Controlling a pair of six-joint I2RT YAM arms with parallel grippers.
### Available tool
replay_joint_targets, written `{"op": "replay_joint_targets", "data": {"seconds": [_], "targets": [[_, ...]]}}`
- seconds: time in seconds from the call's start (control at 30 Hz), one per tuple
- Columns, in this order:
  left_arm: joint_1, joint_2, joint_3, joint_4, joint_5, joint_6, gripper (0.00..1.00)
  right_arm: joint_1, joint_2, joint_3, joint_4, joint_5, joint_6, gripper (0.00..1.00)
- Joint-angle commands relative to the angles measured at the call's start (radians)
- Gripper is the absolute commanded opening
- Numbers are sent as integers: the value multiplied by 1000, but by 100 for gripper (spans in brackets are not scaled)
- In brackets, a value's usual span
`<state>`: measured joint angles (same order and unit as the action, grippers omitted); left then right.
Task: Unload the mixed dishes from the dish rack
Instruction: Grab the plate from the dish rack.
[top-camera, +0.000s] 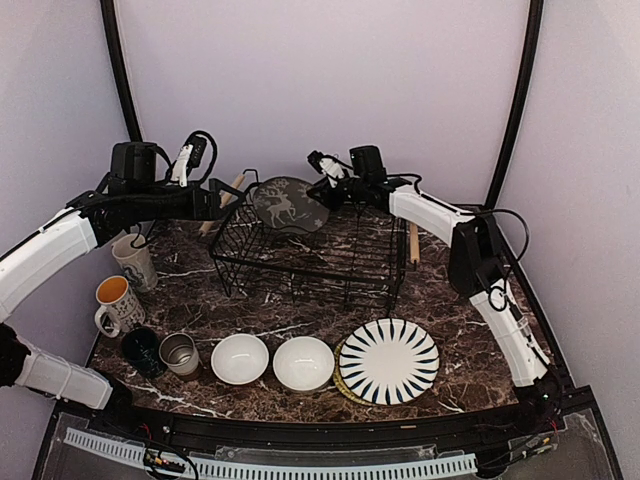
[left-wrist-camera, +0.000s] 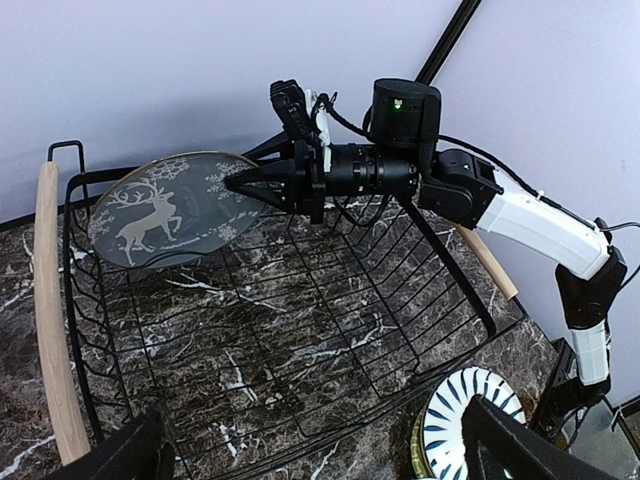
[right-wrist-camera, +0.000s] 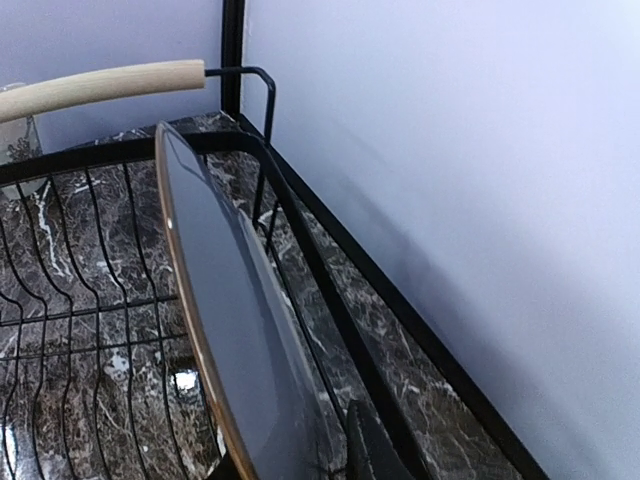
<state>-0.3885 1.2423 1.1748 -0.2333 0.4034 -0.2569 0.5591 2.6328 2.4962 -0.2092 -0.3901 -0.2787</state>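
Overhead looks down; wrists (right closest) share the reindeer plate (left-wrist-camera: 165, 210)

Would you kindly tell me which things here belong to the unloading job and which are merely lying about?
Job: rack; reindeer plate, held by right gripper; tall mug; orange-lined mug; dark mug; steel cup; bowl; second bowl; striped plate.
Lying about: nothing loose that I can see; only the table.

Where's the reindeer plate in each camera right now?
Top external: reindeer plate at the rack's far-left corner.
Left wrist: plate upper left, tilted.
Right wrist: plate edge-on, centre.
Shared landmark: wooden handle beside it.
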Motion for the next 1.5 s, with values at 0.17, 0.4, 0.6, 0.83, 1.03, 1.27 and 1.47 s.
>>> {"op": "replay_joint_targets", "data": {"seconds": [0.17, 0.4, 0.6, 0.83, 1.03, 1.27, 1.47], "targets": [[7, -2, -9, 6, 9, -1, 99, 50, 46, 68, 152, -22, -42, 0], [7, 2, -13, 15, 19, -10, 99, 43, -67, 1, 133, 55, -101, 0], [7, 1, -21, 28, 25, -20, 99, 40, -179, -65, 128, 131, -118, 0], [7, 9, -23, 33, 24, -23, 99, 34, -326, -158, 155, 160, -83, 0], [7, 12, -22, 29, 20, -22, 99, 29, -451, -207, 75, 225, 49, 0], [7, 17, -19, 25, 27, -21, 99, -75, -753, -424, -182, -11, 530, 0], [7, 21, -17, 24, 37, -23, 99, -162, -1078, -813, -300, -359, 661, 0]]}}
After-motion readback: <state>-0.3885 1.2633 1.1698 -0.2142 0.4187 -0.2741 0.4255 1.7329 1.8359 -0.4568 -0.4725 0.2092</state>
